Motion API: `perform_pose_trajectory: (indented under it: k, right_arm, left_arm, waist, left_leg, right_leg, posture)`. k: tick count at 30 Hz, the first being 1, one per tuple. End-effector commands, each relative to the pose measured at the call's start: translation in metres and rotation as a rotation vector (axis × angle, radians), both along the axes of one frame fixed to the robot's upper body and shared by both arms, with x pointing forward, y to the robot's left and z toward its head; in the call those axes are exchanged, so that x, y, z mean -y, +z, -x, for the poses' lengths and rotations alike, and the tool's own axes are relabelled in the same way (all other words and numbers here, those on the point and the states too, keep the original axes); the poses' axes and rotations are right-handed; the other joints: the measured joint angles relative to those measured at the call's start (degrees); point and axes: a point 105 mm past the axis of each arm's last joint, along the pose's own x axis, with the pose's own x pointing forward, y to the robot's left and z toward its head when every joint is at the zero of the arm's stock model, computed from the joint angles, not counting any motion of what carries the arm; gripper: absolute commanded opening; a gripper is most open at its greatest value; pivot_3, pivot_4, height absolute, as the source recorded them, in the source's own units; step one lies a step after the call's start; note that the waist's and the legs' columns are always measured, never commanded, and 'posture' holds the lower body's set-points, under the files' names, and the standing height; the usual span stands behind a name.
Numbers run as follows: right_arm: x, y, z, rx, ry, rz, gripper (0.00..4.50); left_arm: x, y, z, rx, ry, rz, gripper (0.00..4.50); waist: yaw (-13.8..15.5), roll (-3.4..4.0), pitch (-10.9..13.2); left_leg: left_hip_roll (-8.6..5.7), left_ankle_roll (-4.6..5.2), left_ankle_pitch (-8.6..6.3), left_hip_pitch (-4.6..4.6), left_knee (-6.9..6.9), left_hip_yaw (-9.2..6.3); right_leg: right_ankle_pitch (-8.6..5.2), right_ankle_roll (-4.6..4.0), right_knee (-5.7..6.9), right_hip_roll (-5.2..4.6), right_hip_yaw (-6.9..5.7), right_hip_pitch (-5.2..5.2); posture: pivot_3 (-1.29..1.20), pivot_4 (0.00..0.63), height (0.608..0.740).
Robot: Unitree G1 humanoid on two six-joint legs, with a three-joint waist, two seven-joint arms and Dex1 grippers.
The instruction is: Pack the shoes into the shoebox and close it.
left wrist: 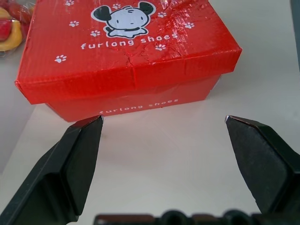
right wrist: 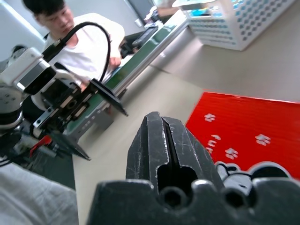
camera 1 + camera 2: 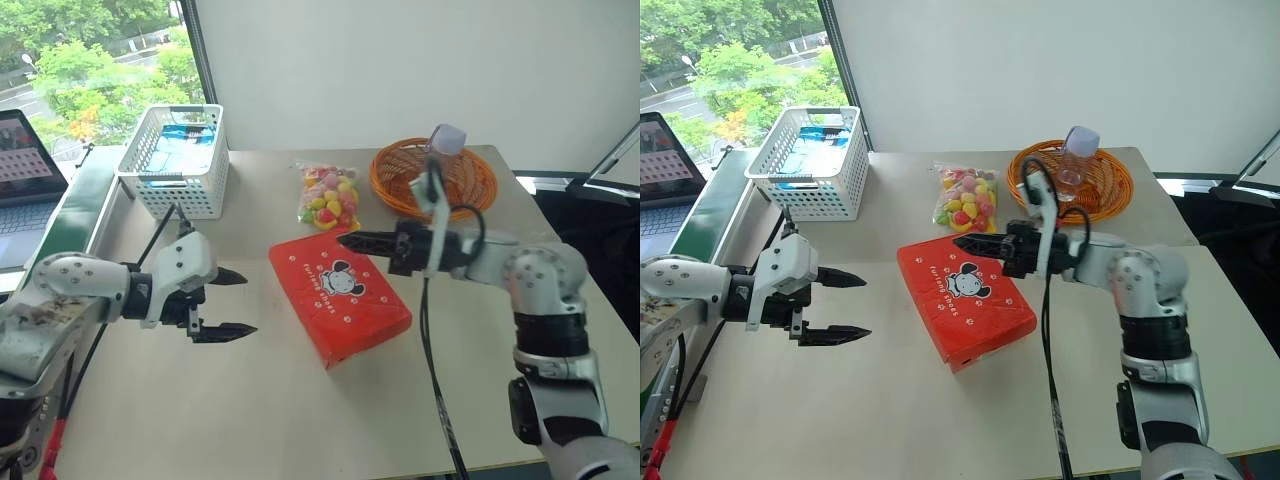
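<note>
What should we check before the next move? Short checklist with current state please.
1. Shoebox lid down: ok, the red lid sits closed on the base.
2. Shoes inside: cannot tell, the closed lid hides the interior.
3. Left gripper free: ok, fingers open, nothing between them, on the table side of the box and apart from it.
4. Right gripper free: ok, shut on nothing, fingertips over the box's far edge.
5. Contact between right gripper and lid: cannot tell.
6. Neighbours apart from the box: ok, candy bag, white basket and orange wicker basket lie farther back on the table.
</note>
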Motion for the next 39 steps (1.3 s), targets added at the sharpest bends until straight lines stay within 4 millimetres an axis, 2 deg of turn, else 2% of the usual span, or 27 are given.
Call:
perform_pose_trajectory:
  k: [1, 5, 10, 15, 16, 19, 21, 23, 27, 29, 33, 34, 39]
  right_arm:
    - [-0.022, -0.026, -0.010, 0.042, 0.084, 0.118, 0.00]
    - [-0.034, -0.074, -0.019, 0.057, 0.133, 0.295, 0.00]
    - [-0.035, -0.100, -0.023, 0.086, 0.160, 0.391, 0.00]
    - [-0.026, -0.126, -0.023, 0.243, 0.218, 0.592, 0.00]
    - [-0.028, -0.123, -0.022, 0.251, 0.225, 0.580, 0.00]
    - [-0.036, -0.093, -0.019, 0.247, 0.233, 0.455, 0.00]
    - [-0.033, -0.076, -0.014, 0.323, 0.275, 0.457, 0.00]
    - [-0.030, -0.063, -0.006, 0.385, 0.328, 0.461, 0.00]
    - [-0.027, -0.013, 0.022, 0.579, 0.446, 0.341, 0.00]
    - [-0.025, 0.003, 0.019, 0.679, 0.375, 0.327, 0.58]
    - [-0.015, 0.004, 0.012, 0.752, 0.305, 0.384, 1.75]
    - [-0.012, 0.005, 0.012, 0.761, 0.296, 0.387, 2.19]
    - [0.006, 0.012, 0.013, 0.765, 0.250, 0.382, 3.83]
  left_arm:
    - [0.002, 0.006, 0.001, 0.046, 0.018, 0.009, 4.47]
    - [0.001, 0.005, 0.000, 0.054, 0.041, 0.007, 4.47]
    - [-0.002, 0.005, 0.002, 0.058, 0.072, 0.003, 4.47]
    - [-0.003, 0.005, 0.007, 0.059, 0.095, 0.004, 4.47]
    - [-0.002, 0.005, 0.007, 0.060, 0.096, 0.005, 4.47]
    - [-0.002, 0.005, 0.007, 0.064, 0.101, 0.008, 4.47]
    - [-0.002, 0.005, 0.007, 0.067, 0.104, 0.008, 4.47]
    - [-0.002, 0.005, 0.006, 0.075, 0.107, 0.007, 4.47]
    - [0.000, 0.006, 0.004, 0.097, 0.108, 0.024, 4.47]
    - [0.001, 0.007, 0.002, 0.106, 0.119, 0.041, 4.50]
    - [0.002, 0.009, -0.002, 0.127, 0.132, 0.072, 4.50]
    - [0.003, 0.012, -0.003, 0.137, 0.135, 0.091, 4.50]
    - [0.000, 0.018, -0.008, 0.218, 0.181, 0.123, 4.50]
  waist:
    - [0.05, 0.00, 0.00]
    - [0.40, 0.00, 0.00]
    - [0.02, -0.13, -0.08]
    - [-0.12, -0.12, -0.12]
    - [-0.11, -0.13, -0.12]
    - [0.04, -0.13, -0.12]
    - [0.14, -0.13, -0.12]
    - [0.50, -0.11, -0.10]
    - [0.58, -0.11, -0.09]
    - [0.33, -0.11, -0.09]
    - [0.35, -0.12, -0.09]
    - [0.38, -0.12, -0.09]
    - [0.60, -0.13, -0.08]
  left_leg:
    - [0.00, 0.00, 0.00, 0.01, 0.02, 0.00]
    - [-0.01, 0.00, 0.00, -0.07, 0.06, 0.01]
    - [0.00, 0.00, 0.00, -0.10, 0.14, 0.01]
    - [0.07, -0.03, 0.00, 0.34, 0.14, 0.04]
    - [0.08, -0.03, 0.00, 0.41, 0.13, 0.04]
    - [0.09, -0.05, -0.01, 0.68, 0.12, 0.06]
    - [0.09, -0.05, -0.01, 0.68, 0.11, 0.08]
    - [0.07, -0.05, -0.01, 0.57, 0.06, 0.09]
    - [0.06, -0.05, 0.00, -0.06, 0.08, 0.09]
    - [0.07, -0.05, -0.01, -0.17, 0.07, 0.08]
    - [0.09, -0.06, 0.00, -0.12, 0.08, 0.07]
    - [0.09, -0.07, 0.01, -0.11, 0.09, 0.07]
    - [0.06, -0.07, 0.01, -0.13, 0.18, 0.08]
  right_leg:
    - [0.00, 0.00, 0.01, 0.00, 0.00, 0.00]
    - [0.03, -0.04, 0.01, -0.02, -0.03, -0.03]
    - [0.07, -0.06, 0.03, -0.02, -0.06, -0.03]
    - [0.01, 0.03, 0.08, 0.02, -0.03, 0.26]
    - [0.01, 0.02, 0.08, 0.03, -0.04, 0.33]
    - [-0.01, 0.00, 0.05, 0.02, -0.04, 0.62]
    - [0.01, -0.06, 0.05, 0.00, -0.04, 0.61]
    - [0.04, -0.16, 0.05, -0.01, -0.04, 0.49]
    - [0.06, -0.17, 0.07, -0.01, -0.06, -0.10]
    - [0.06, -0.17, 0.07, 0.01, -0.06, -0.20]
    - [0.07, -0.19, 0.07, 0.05, -0.07, -0.15]
    - [0.07, -0.19, 0.06, 0.04, -0.07, -0.15]
    - [0.10, -0.15, 0.06, 0.00, -0.07, -0.10]
  posture:
    - [0.00, 0.150, 0.740]
    - [0.00, 0.150, 0.740]
    - [0.00, 0.150, 0.740]
    - [0.00, 0.150, 0.740]
    - [0.00, 0.150, 0.740]
    - [0.00, 0.150, 0.740]
    - [0.00, 0.150, 0.740]
    - [0.00, 0.150, 0.740]
    - [0.00, 0.150, 0.740]
    - [0.00, 0.150, 0.740]
    - [0.00, 0.150, 0.740]
    - [0.00, 0.150, 0.740]
    - [0.00, 0.150, 0.740]
